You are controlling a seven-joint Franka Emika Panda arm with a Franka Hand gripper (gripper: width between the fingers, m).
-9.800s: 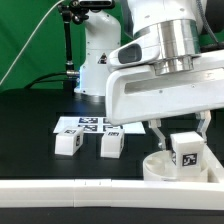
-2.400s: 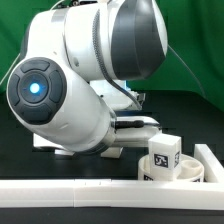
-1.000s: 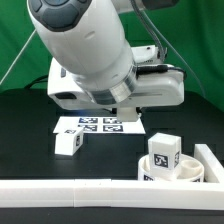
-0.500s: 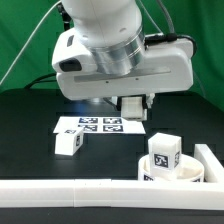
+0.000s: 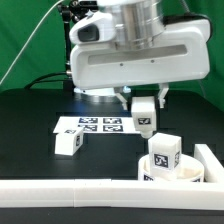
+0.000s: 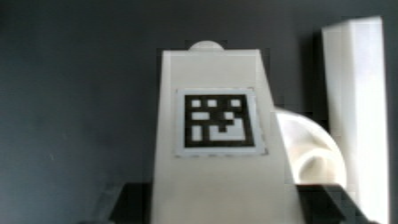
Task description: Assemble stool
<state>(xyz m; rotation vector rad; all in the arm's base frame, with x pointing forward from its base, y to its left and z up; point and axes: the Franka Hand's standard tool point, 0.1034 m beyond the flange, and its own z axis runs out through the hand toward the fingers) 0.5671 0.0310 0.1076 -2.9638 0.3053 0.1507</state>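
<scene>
My gripper (image 5: 144,104) is shut on a white stool leg (image 5: 144,119), which hangs upright above the table just past the marker board's end at the exterior view's right. In the wrist view that leg (image 6: 221,90) fills the middle with its square tag facing the camera, and a dark finger (image 6: 135,203) shows on either side of it. The round seat disc (image 5: 182,170) lies at the lower right with another tagged leg (image 5: 164,150) standing upright in it. One more leg (image 5: 67,143) lies on the table at the exterior view's left.
The marker board (image 5: 95,126) lies flat between the loose leg and the held one. A long white rail (image 5: 80,190) runs along the front edge and turns up the right side (image 5: 208,158), close beside the seat disc.
The arm has swung toward the exterior view's right and its big body now fills the top of the view. The gripper with the held leg now shows above the marker board's right end.
</scene>
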